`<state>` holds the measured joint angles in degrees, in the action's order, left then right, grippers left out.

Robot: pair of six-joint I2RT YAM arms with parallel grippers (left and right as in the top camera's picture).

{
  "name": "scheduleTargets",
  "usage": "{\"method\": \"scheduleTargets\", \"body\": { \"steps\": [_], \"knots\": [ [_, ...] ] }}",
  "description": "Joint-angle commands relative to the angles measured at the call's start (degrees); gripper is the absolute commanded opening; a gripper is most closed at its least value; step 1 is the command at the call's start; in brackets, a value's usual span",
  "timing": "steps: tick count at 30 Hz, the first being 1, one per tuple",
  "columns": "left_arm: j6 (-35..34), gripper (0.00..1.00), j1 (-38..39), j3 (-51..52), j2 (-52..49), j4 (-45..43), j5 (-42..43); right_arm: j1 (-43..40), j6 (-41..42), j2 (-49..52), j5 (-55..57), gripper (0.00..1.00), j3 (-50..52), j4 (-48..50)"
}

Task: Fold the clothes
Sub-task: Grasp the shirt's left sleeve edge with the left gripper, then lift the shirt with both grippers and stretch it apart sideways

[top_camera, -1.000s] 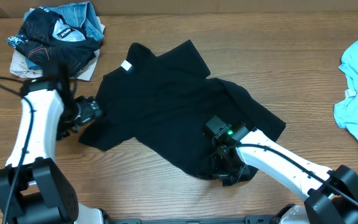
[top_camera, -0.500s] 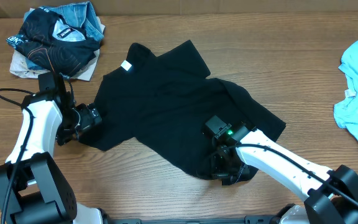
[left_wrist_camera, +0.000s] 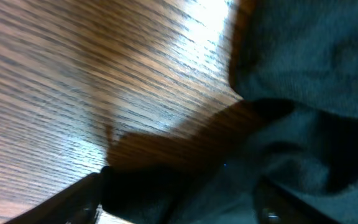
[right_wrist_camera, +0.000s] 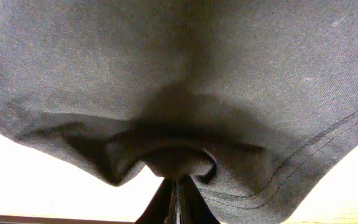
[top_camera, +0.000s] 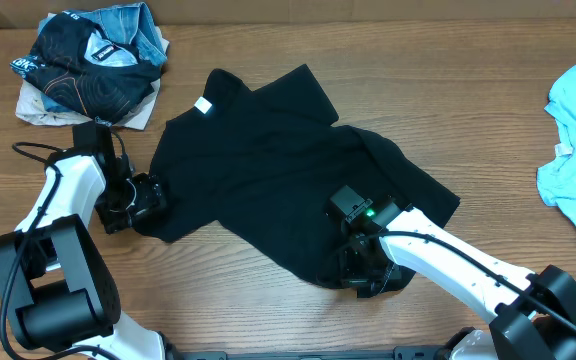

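- Right hand (right_wrist_camera: pixel 178 191) clamps the shirt's (top_camera: pixel 278 170) hem, likely anchoring it for folding.
- Left hand (top_camera: pixel 148 198), wide, straddles its other edge on the desk (top_camera: pixel 248 310), seemingly poised to pinch.

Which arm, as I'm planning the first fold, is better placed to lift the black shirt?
Right: the right claw is shut on the black shirt hem; the left claw stands open at its sleeve.
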<state>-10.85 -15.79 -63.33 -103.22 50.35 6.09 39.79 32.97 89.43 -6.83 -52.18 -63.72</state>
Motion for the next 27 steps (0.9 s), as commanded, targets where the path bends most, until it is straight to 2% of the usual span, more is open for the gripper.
{"method": "scheduleTargets", "body": {
  "steps": [1, 2, 6, 7, 8, 15, 19, 23, 27],
  "knots": [
    [1.3, 0.69, 0.0, 0.3, -0.9, 0.4, 1.5, -0.1, -0.2, 0.0, 0.6, 0.04, -1.2, 0.2],
    [1.3, 0.63, 0.0, 0.3, -0.9, 0.4, 1.5, -0.1, -0.2, 0.0, 0.6, 0.04, -1.2, 0.2],
    [1.2, 0.27, 0.0, 0.1, -0.9, 0.9, 1.5, -0.1, -0.2, 0.0, 0.6, 0.04, -1.2, 0.4],
    [1.2, 0.13, 0.0, -0.3, -0.9, 1.6, 1.4, -0.1, -0.2, 0.0, 0.6, 0.04, -1.2, 0.4],
    [1.2, 0.06, 0.0, -0.7, -0.9, 2.3, 1.4, -0.1, -0.2, 0.0, 0.6, 0.04, -1.2, 0.4],
    [1.0, 0.04, 0.1, -9.2, -0.5, 12.4, 1.7, -0.1, 0.1, 0.0, 0.6, 0.04, -1.3, 2.6],
    [1.0, 0.04, 0.1, -14.5, 2.2, 16.8, 4.9, -0.2, 3.0, 0.0, 1.7, 0.04, -3.1, 4.6],
    [0.5, 0.04, 0.3, -18.1, 8.0, 18.6, 7.3, -0.3, 4.1, 0.0, 4.5, 0.04, -8.9, 3.0],
    [-0.8, 0.04, 1.5, -19.8, 16.9, 18.9, 7.3, -0.3, 4.8, -0.1, 11.2, 0.04, -19.3, -3.4]
  ]
}}
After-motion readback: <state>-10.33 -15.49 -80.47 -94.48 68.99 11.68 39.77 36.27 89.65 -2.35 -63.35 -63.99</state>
